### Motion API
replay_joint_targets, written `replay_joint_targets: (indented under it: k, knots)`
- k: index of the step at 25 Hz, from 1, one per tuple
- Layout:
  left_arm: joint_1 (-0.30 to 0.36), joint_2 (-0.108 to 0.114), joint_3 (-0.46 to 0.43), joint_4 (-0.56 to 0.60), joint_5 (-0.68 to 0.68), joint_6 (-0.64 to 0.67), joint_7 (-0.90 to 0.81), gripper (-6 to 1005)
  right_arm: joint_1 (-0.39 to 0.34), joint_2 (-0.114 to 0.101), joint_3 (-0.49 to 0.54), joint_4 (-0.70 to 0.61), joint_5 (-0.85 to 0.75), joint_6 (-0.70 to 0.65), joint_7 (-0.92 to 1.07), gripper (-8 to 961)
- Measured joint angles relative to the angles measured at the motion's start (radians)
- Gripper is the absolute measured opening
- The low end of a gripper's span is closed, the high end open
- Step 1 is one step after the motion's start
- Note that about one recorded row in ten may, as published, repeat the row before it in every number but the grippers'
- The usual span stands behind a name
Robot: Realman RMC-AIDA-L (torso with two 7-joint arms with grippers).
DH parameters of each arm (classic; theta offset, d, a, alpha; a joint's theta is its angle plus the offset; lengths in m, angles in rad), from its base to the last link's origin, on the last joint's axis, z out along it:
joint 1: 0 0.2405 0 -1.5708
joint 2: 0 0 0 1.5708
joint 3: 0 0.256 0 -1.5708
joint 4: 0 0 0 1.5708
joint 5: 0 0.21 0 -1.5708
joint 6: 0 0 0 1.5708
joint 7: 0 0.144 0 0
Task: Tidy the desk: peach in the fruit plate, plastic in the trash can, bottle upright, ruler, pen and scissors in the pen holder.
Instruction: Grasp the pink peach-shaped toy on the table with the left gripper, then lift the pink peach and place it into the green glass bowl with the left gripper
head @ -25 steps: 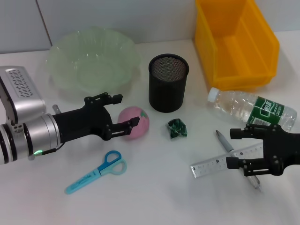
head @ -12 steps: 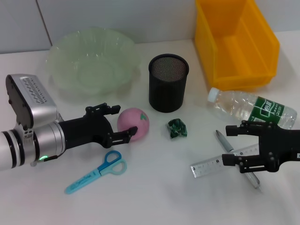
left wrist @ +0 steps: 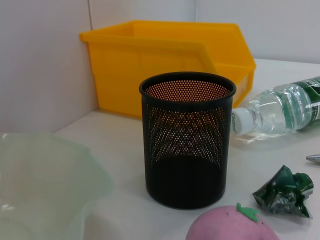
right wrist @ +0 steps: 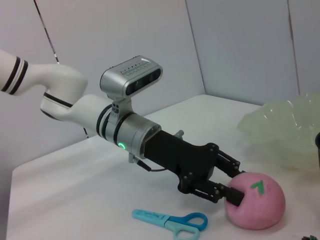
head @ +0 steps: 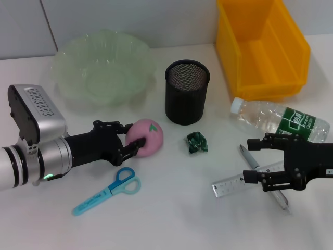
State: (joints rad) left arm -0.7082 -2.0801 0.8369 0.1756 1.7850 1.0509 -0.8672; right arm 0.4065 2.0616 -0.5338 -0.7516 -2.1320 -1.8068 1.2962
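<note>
Ruffled translucent green fruit plate (head: pixel 104 67), black mesh pen holder (head: pixel 187 92) and yellow plastic bin (head: pixel 260 47) hold nothing, left gripper (head: pixel 130 139) fingers clamp round pink peach (head: pixel 147 136), right gripper (head: pixel 256 159) fingers spread above ruler (head: pixel 244 180).

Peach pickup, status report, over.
Left gripper closed on the peach, which sits on the desk. Right gripper open over the ruler and pen. Fruit plate just behind, nothing between.

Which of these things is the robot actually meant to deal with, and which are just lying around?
Job: peach, fruit plate, plastic, trash can, bottle, ruler, pen, scissors, pen holder.

Lying about: nothing else on the desk.
</note>
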Motion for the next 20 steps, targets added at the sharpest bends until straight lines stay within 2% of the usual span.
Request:
replay_joint_targets:
  k: [11,13,17,20]
  knots:
    - [0.005,0.000,-0.009,0.001,-0.002,0.014,-0.004,361,0.001,0.000,0.000,0.000,0.000,0.000,0.000,849]
    - [0.015,0.005,-0.013,0.021,-0.020,0.094,-0.015,347,0.002,0.000,0.000,0.000,0.000,0.000,0.000,849]
    - [0.025,0.006,-0.013,0.050,-0.029,0.127,-0.038,346,0.002,0.000,0.000,0.000,0.000,0.000,0.000,849]
    - [0.041,0.007,-0.012,0.107,-0.030,0.199,-0.075,346,0.001,0.000,0.000,0.000,0.000,0.000,0.000,849]
